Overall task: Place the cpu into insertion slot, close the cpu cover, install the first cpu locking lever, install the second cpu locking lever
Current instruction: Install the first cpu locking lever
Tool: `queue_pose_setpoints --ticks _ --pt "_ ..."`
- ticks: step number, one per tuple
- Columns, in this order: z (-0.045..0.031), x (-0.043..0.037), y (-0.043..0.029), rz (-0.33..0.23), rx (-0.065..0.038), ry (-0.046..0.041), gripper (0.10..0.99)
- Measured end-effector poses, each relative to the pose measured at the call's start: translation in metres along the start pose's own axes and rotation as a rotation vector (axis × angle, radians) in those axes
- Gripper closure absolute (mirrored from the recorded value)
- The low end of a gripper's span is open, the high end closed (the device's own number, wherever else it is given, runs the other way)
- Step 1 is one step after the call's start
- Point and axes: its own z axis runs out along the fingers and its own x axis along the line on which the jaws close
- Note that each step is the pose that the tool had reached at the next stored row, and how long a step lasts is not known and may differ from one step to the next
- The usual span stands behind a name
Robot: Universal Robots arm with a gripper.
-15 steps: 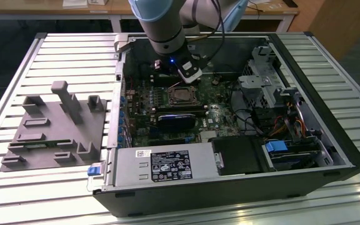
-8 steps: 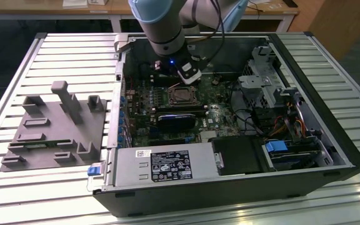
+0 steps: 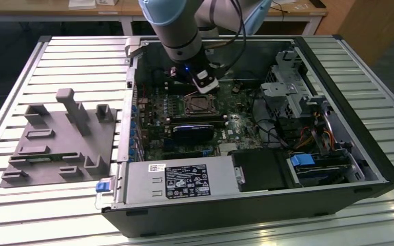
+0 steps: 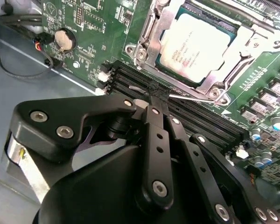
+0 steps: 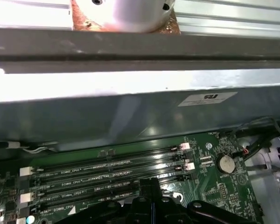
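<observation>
Steeply angled arm (image 3: 178,36), fingers (image 4: 157,95) clenched on locking lever (image 4: 134,87), beside covered cpu (image 4: 196,44).

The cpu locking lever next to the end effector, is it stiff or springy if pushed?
The cpu locking lever is a thin bare metal rod, so probably springy, not floppy. Smooth and narrow, it may slip off the end effector.

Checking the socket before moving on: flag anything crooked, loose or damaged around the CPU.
Nothing looks damaged. The cpu sits square under the cpu cover, which lies flat. Only the thin locking lever beside the memory slots, at the hand, stands out; whether it is latched cannot be told.
</observation>
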Motion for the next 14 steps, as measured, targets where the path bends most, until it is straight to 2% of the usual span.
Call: queue_pose_setpoints --ticks 9,14 --pt "0.0029 0.0015 0.0046 0.037 0.014 -0.0147 0.984" --pt "0.0046 0.0020 0.0050 0.058 0.028 -0.0244 0.984"
